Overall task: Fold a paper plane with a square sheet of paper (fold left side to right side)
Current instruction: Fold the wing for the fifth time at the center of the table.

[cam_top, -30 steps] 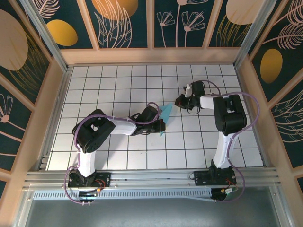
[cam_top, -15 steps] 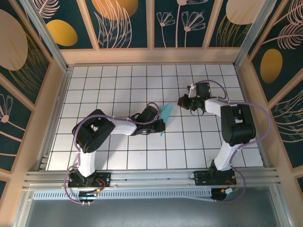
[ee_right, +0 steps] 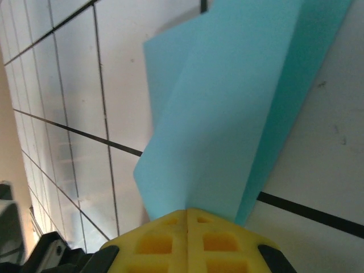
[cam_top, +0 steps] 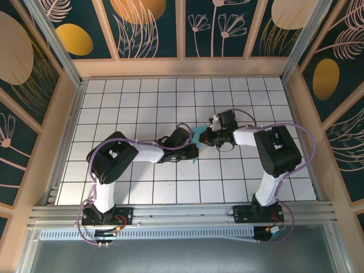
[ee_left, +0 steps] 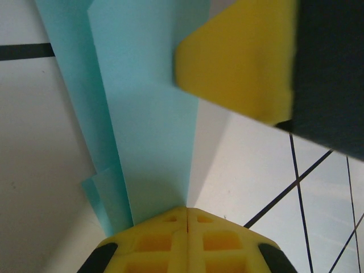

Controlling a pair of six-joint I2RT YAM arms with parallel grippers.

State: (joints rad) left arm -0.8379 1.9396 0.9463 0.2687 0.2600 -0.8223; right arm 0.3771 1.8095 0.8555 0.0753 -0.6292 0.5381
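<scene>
Cyan paper [cam_top: 199, 138], folded into layered creases, stands partly raised off the white grid table [cam_top: 142, 96] near its centre, between the two arms. The left gripper [ee_left: 186, 213] pinches its near end with fingers pressed together, and the right gripper [ee_right: 187, 215] presses its closed fingertips on the opposite side.

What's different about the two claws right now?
The left claw reaches in from the left, while the right claw reaches in from the right. The left claw sits at the near end of the paper, and the right claw sits at its far end. Both have yellow tips, are shut, and touch the paper.
</scene>
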